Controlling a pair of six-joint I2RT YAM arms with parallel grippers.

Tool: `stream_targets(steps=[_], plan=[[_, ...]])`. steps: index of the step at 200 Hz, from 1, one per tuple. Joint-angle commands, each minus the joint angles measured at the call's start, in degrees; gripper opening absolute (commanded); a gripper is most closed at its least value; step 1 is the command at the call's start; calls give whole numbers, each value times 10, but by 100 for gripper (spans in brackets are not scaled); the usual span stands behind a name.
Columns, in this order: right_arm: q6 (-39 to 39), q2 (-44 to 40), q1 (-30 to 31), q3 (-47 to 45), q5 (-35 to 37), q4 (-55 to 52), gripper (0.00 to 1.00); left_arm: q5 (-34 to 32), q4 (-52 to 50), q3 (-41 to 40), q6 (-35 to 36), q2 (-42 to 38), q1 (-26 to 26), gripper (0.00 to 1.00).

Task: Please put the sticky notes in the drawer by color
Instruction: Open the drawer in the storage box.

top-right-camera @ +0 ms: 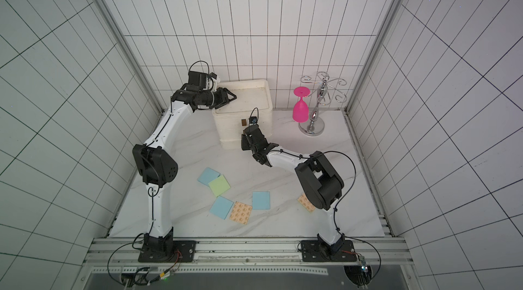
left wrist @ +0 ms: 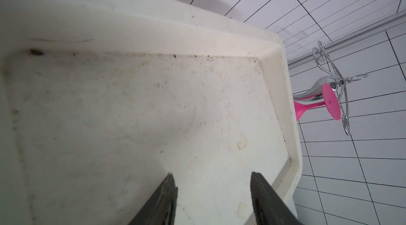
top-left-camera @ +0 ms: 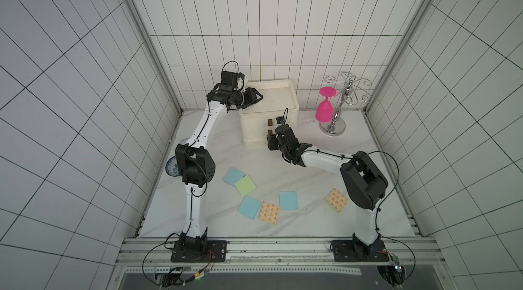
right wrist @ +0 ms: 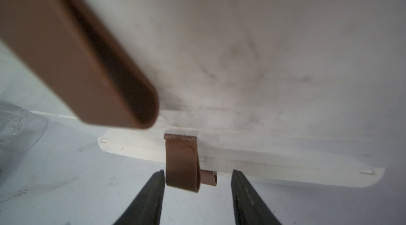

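Drawer handle (right wrist: 181,164) — between right fingers (right wrist: 149,197)

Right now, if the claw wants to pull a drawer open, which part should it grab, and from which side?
The small brown handle on the drawer front, reached from the front. It sticks out as a narrow loop, so the right claw can likely straddle it, one finger each side, and pull back.

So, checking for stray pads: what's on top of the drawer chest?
Only stains and dark specks show on the drawer chest's recessed top, with the open, empty left gripper over it. Nothing else lies there. The strip beneath the gripper's fingers is hidden.
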Motion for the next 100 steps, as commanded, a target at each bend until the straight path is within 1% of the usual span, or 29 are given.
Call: stream_targets(steps=[1,21,54,69,87,90,95,100], plan=[[9,17,3,30,19,34,51,-20,-46,-33,12,15,6,57],[9,25,2,34,30,49,49,-19,-46,-43,13,9,7,57],[15,40,-5,56,23,53,43,-19,-43,-55,14,1,8,57],[16,41,-5,58,19,54,33,-17,-44,-55,14,1,9,57],[16,33,-5,47,20,60,7,-15,-44,-56,14,-1,10,57],[16,31,-5,44,20,60,4,-15,-44,-56,13,-2,10,57],[17,28,-5,41,20,61,0,-15,-43,-56,13,-2,10,57],[17,23,-5,35,21,61,0,-14,-43,-56,13,-3,11,57]])
